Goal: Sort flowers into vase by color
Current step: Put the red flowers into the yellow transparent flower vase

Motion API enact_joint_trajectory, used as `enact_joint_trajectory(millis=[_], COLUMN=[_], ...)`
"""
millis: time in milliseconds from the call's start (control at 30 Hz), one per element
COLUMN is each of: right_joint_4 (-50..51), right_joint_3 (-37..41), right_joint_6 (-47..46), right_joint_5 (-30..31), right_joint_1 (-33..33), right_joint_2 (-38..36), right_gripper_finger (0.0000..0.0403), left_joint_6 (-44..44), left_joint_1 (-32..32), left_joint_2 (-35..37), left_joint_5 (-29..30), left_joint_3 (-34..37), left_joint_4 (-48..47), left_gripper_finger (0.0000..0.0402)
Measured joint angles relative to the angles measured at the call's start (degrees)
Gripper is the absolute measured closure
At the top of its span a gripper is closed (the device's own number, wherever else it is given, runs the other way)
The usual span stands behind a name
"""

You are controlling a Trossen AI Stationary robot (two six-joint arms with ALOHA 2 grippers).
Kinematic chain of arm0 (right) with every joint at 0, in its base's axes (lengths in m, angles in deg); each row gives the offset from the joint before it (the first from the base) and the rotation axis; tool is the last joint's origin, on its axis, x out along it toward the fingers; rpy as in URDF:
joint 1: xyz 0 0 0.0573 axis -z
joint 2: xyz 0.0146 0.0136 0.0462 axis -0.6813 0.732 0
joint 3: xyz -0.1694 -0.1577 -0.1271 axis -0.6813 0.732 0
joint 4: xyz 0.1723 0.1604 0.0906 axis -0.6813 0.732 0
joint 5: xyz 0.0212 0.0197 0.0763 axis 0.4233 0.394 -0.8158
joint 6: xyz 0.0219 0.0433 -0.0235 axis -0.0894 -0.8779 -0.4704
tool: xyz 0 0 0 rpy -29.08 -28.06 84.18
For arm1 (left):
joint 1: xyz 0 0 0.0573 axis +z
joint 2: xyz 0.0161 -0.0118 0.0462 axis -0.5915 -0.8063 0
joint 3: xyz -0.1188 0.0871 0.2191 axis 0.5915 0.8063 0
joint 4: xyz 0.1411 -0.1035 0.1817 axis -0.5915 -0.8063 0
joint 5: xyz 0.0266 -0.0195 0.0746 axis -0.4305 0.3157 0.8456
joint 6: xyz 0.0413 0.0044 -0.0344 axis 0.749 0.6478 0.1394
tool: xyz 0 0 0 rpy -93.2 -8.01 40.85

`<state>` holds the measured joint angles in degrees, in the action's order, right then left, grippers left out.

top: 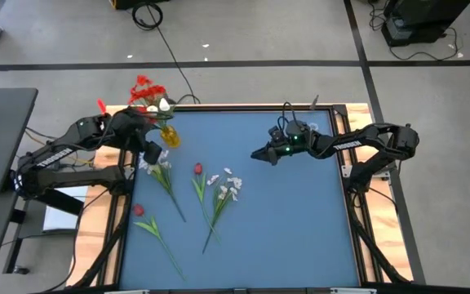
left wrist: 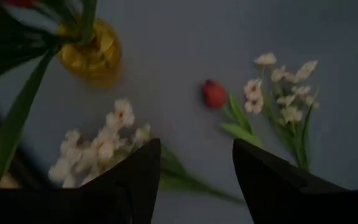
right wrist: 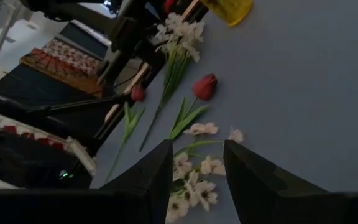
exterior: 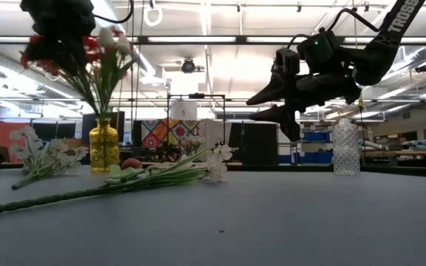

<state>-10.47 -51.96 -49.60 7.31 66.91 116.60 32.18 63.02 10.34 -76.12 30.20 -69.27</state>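
A yellow vase [top: 169, 135] stands at the table's far left with red and white flowers [top: 148, 94] in it. Four flowers lie flat on the blue table: a white cluster [top: 158, 168], a red tulip [top: 197, 169], a white sprig [top: 228, 187] and a red bloom [top: 138, 210]. My left gripper [left wrist: 194, 180] hangs open above the white cluster [left wrist: 101, 146], beside the yellow vase [left wrist: 95, 53], with nothing between its fingers. My right gripper [top: 261, 153] is open and empty in mid-air over the table's middle, pointing toward the lying flowers [right wrist: 194, 186].
A clear glass vase [exterior: 345, 148] stands at the table's far right, behind my right arm [exterior: 324, 63]. The blue table [top: 300, 220] is bare at its near right. Wooden rails [top: 357, 188] edge both sides.
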Motion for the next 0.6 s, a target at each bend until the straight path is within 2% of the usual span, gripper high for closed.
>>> enact_joint_trajectory(millis=[167, 333, 433, 600], right_joint_4=[0.8, 1.0, 1.0, 1.0], right_joint_3=[0.0, 0.0, 0.0, 0.0], right_joint_6=[-0.9, -0.8, -0.6, -0.6], right_joint_5=[-1.8, -2.8, -3.1, -3.1], right_joint_1=[0.0, 0.0, 0.0, 0.0], right_joint_2=[0.0, 0.0, 0.0, 0.0], right_gripper_finger=[0.0251, 0.0251, 0.0251, 0.0251], left_joint_6=[-0.2, 2.7, 2.7, 2.0], left_joint_1=[0.0, 0.0, 0.0, 0.0], left_joint_2=[0.0, 0.0, 0.0, -0.1], left_joint_5=[0.2, 2.4, 0.9, -1.0], left_joint_3=[-2.0, -3.0, -3.0, -4.2], left_joint_4=[-4.1, 2.3, 6.0, 4.5], left_gripper_finger=[0.0210, 0.0218, 0.0219, 0.0218])
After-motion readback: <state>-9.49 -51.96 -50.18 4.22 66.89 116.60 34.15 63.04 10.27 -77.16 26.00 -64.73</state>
